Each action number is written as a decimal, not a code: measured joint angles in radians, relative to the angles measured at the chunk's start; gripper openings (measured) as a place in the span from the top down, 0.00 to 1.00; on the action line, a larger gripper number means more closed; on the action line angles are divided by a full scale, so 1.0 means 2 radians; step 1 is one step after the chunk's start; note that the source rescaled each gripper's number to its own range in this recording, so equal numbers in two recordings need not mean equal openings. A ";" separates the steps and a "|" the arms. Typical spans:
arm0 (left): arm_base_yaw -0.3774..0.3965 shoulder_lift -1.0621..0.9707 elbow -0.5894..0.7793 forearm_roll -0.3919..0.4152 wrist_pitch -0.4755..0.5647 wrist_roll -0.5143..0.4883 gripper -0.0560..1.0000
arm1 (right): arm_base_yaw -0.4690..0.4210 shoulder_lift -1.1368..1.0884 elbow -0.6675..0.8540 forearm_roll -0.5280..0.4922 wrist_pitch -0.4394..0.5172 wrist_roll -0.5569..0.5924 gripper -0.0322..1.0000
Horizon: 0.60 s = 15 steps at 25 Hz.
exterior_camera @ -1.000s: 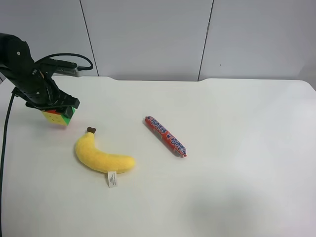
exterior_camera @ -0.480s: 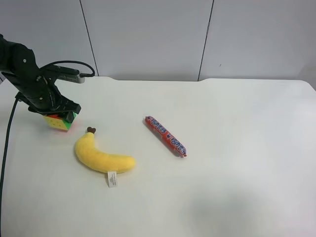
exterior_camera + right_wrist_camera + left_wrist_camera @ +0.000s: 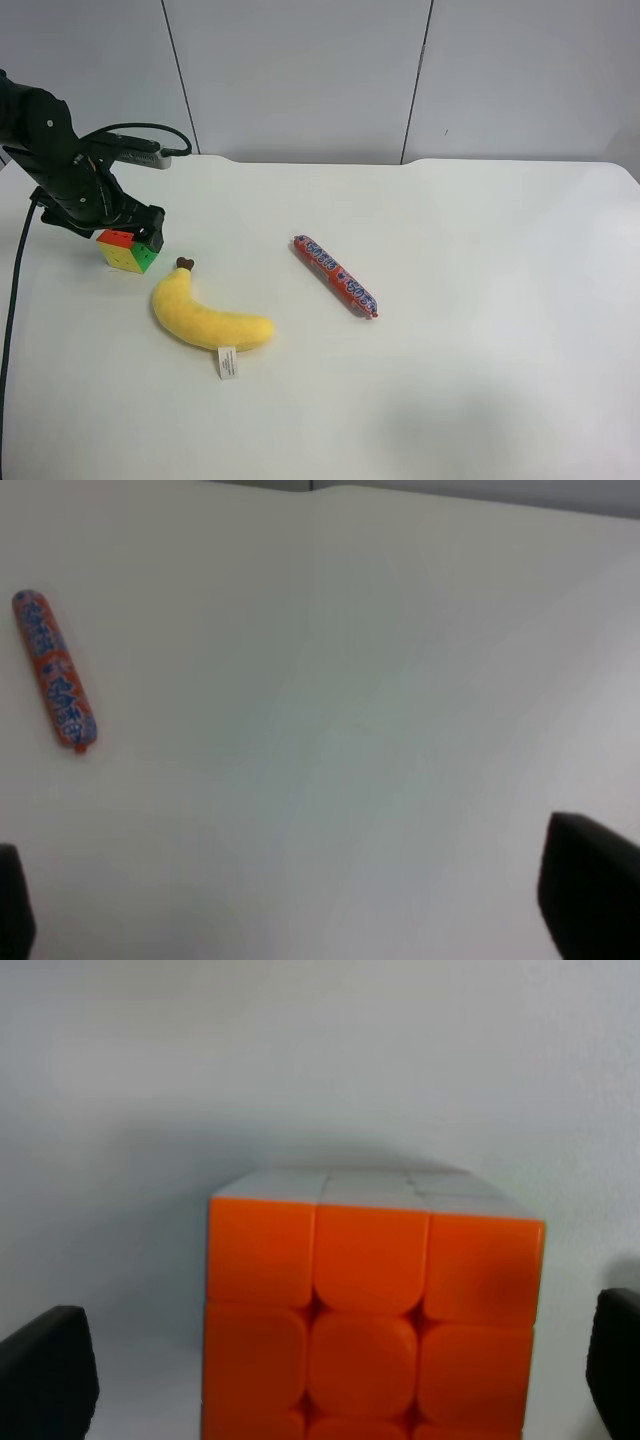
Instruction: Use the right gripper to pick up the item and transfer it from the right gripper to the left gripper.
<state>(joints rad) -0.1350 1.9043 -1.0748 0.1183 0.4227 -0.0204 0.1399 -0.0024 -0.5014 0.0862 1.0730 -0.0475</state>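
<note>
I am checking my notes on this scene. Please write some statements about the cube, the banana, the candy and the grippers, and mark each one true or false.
1. The puzzle cube rests on the table. True.
2. The left gripper is clamped on the cube. False: its fingers stand apart from the cube's sides.
3. The plush banana lies between the cube and the candy stick. True.
4. The right gripper holds the candy stick. False: it is open, holding nothing.

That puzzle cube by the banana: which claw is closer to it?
The left claw. Its fingers stand apart on either side of the puzzle cube. The right claw hovers over bare table near the candy stick, no cube in its view.
</note>
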 joint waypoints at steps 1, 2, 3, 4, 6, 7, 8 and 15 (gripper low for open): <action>0.000 -0.004 0.000 0.000 0.004 0.000 0.02 | 0.000 0.000 0.000 0.000 0.000 0.000 0.01; 0.000 -0.010 0.000 0.000 0.010 0.000 0.01 | 0.000 0.000 0.000 0.000 0.000 0.000 0.01; 0.000 -0.021 0.000 0.000 0.017 0.000 0.01 | 0.000 0.000 0.000 0.000 0.000 0.000 0.01; 0.000 -0.033 0.000 0.000 0.024 0.000 0.01 | 0.000 0.000 0.000 0.000 0.000 0.000 0.01; 0.000 -0.063 0.000 0.000 0.048 0.000 0.01 | 0.000 0.000 0.000 0.000 0.000 0.000 0.01; 0.000 -0.081 0.000 0.000 0.064 0.000 0.01 | 0.000 0.000 0.000 0.000 0.000 0.000 0.01; 0.000 -0.097 0.000 0.000 0.080 0.000 0.01 | 0.000 0.000 0.000 0.000 0.000 0.000 0.01; 0.000 -0.244 0.000 0.000 0.234 0.000 0.00 | 0.000 0.000 0.000 0.000 0.000 0.000 0.01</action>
<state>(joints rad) -0.1342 1.4168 -1.0748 0.1183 0.8912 -0.0210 0.1399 -0.0024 -0.5014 0.0862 1.0730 -0.0475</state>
